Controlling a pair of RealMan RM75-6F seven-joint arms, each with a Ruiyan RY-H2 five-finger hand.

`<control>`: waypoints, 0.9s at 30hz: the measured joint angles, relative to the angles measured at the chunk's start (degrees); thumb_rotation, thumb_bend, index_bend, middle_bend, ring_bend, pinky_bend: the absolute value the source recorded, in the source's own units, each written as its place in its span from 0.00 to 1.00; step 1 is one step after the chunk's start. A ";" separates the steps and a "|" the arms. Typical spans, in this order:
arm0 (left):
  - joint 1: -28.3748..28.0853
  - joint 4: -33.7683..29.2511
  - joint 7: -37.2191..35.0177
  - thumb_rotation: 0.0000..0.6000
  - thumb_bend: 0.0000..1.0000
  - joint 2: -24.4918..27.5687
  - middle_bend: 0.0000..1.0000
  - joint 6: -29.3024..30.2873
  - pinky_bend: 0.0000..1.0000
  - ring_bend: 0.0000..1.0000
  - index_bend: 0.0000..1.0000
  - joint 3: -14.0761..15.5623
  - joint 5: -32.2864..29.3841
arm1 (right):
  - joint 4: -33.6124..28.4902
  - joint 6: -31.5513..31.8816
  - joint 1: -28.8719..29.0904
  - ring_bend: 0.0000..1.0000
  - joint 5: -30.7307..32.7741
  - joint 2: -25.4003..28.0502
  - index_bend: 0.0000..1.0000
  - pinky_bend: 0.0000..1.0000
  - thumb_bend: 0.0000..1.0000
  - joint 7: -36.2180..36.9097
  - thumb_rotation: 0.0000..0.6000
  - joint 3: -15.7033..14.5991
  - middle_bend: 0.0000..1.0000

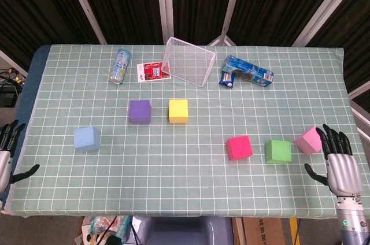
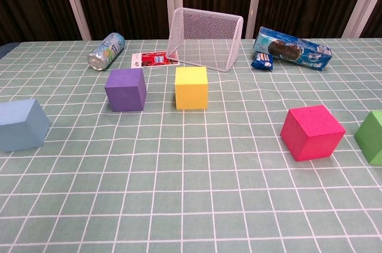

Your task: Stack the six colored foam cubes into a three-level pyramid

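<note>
On the table (image 1: 191,199), a green cloth with a white grid covers the whole top; dark slatted panels with pale metal struts close the room behind it.

Taking the yellow cube (image 1: 178,110) as landmark: nearest the robot's edge, the right hand (image 1: 337,161) hangs at the corner well to the yellow cube's right, fingers spread and holding nothing, fingertips just beside the pink cube (image 1: 309,140); whether they touch it I cannot tell. The left hand (image 1: 7,152) sits at the opposite edge, only partly seen, fingers apart and empty.

Nearer than the yellow cube and to its right lie the green cube (image 1: 278,151) and the red cube (image 1: 239,147), each apart from the other. Nearer and to its left sits the blue cube (image 1: 87,138). Just left of it stands the purple cube (image 1: 140,111).

Beyond the yellow cube rests a tipped wire basket (image 1: 189,61), with a card (image 1: 153,71) and a can (image 1: 120,66) lying to the left, and a cookie pack (image 1: 246,72) to the right.
</note>
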 measured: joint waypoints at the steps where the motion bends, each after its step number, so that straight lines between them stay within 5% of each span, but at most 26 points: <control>1: -0.21 -0.76 0.38 1.00 0.00 0.28 0.00 -0.10 0.00 0.00 0.00 -0.29 -0.13 | -0.02 -0.09 0.06 0.00 0.04 -0.03 0.00 0.00 0.26 0.10 1.00 0.03 0.00; 12: -7.00 -12.64 9.93 1.00 0.02 4.06 0.04 -7.91 0.03 0.00 0.00 -5.50 -5.94 | 0.49 -1.69 0.83 0.00 1.71 -0.60 0.00 0.00 0.26 1.26 1.00 0.73 0.00; 27: -25.86 -16.44 27.32 1.00 0.03 0.66 0.19 -23.71 0.04 0.00 0.00 -14.78 -33.65 | 0.47 -1.95 0.43 0.00 3.72 0.60 0.00 0.00 0.26 4.48 1.00 1.56 0.00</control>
